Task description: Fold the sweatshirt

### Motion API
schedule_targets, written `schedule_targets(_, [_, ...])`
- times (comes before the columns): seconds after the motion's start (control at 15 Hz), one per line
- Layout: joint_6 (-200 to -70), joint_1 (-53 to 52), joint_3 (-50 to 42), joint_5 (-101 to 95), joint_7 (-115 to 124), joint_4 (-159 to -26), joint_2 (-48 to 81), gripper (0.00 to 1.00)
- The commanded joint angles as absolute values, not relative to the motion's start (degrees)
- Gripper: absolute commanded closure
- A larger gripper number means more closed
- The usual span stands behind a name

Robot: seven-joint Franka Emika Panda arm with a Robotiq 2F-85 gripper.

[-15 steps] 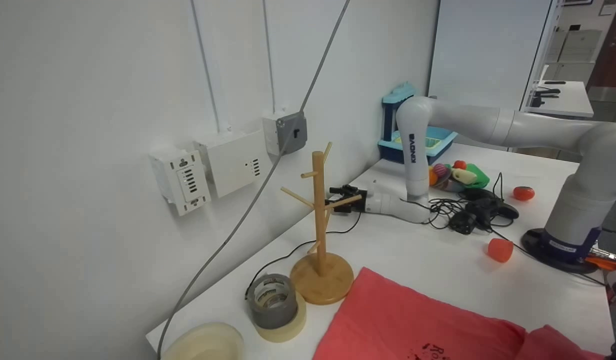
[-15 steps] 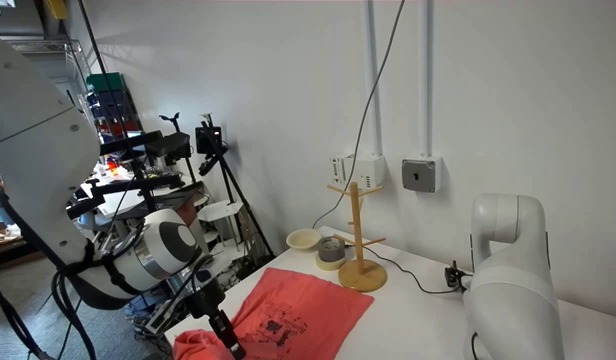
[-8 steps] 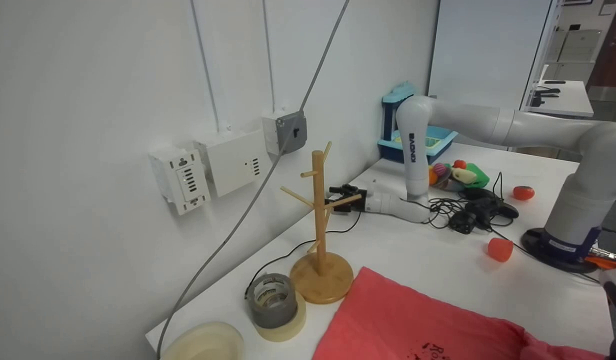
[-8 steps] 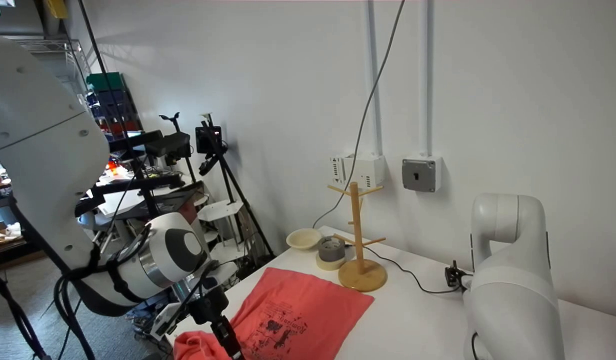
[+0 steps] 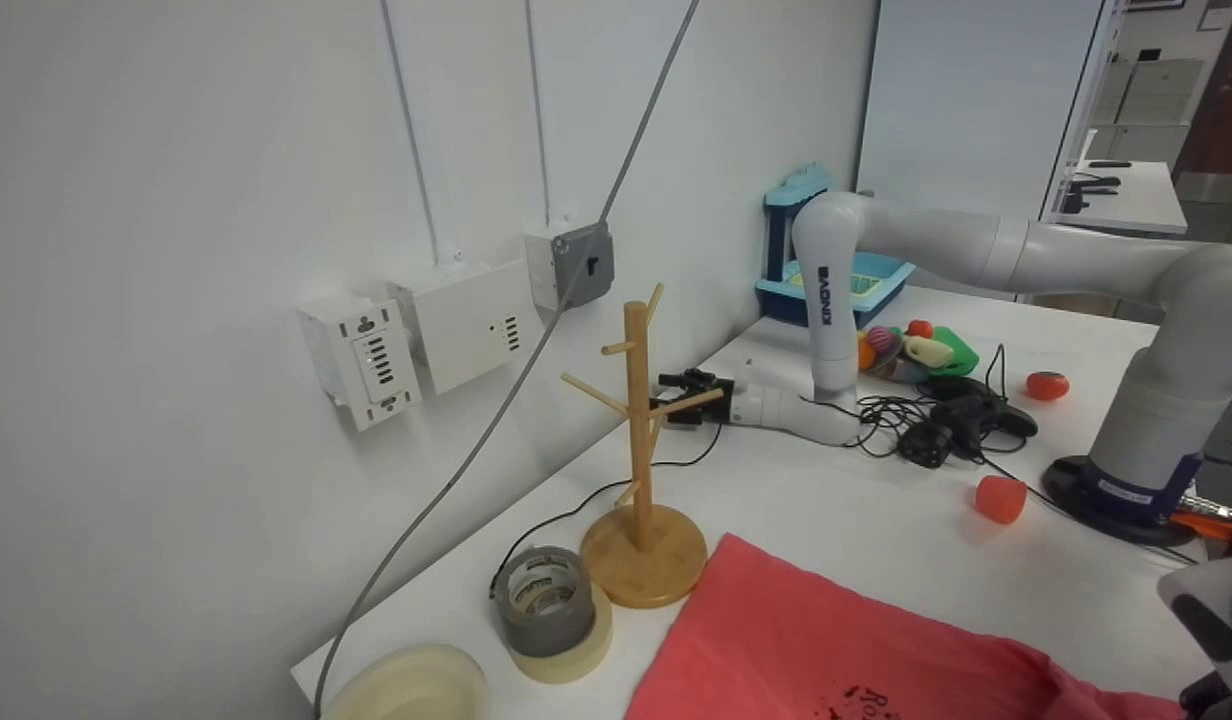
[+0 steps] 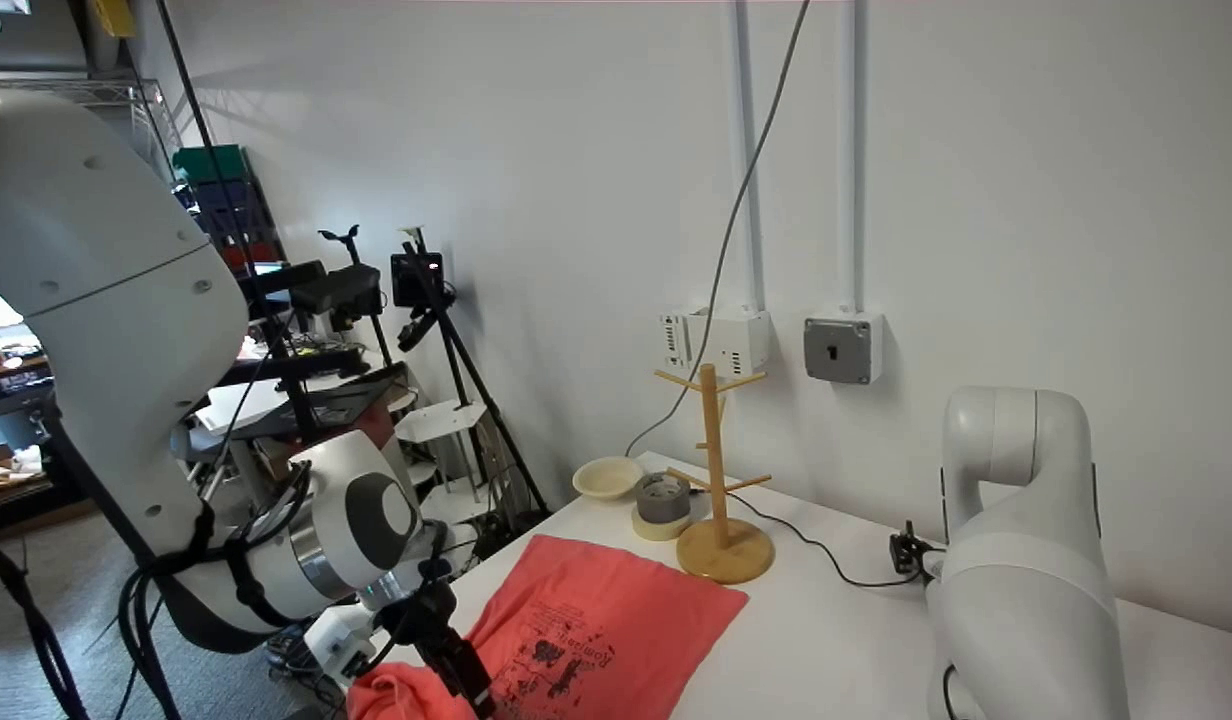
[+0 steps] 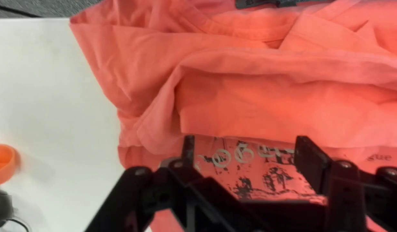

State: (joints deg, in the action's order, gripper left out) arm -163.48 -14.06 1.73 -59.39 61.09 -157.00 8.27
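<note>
Claw [image 7: 246,144] has fingers apart over your sweatshirt [image 7: 266,106]; wrist view, you've got a round orange piece [image 7: 6,167] at claw's 9 o'clock.

The arm [image 6: 126,340] is a smooth white affair, all rounded shells, with a thin dark seam [image 6: 116,283] slanting across the upper part and small round recesses [image 6: 203,287] dotted over it. Black cables [image 6: 136,625] hang beneath in loops, cinched by black straps [image 6: 244,580]. Lower down I can make out a silvery band [image 6: 318,565] and a charcoal oval [image 6: 364,515] around a paler disc [image 6: 399,508]. The claw [image 7: 246,148] is black, with angular links [image 7: 182,175] and round screw heads [image 7: 345,164].
</note>
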Motion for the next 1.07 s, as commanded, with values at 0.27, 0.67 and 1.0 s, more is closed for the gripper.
schedule_targets(0.27, [-175.3, -12.7, 2.2, -60.5, 44.0, -152.1, 11.2, 0.00])
schedule_targets(0.67, [-178.5, -11.6, 3.8, -57.9, 33.7, -143.3, 20.9, 0.00])
schedule_targets(1.0, [-177.3, -8.2, 8.8, -51.5, 28.0, -136.4, 30.1, 0.00])
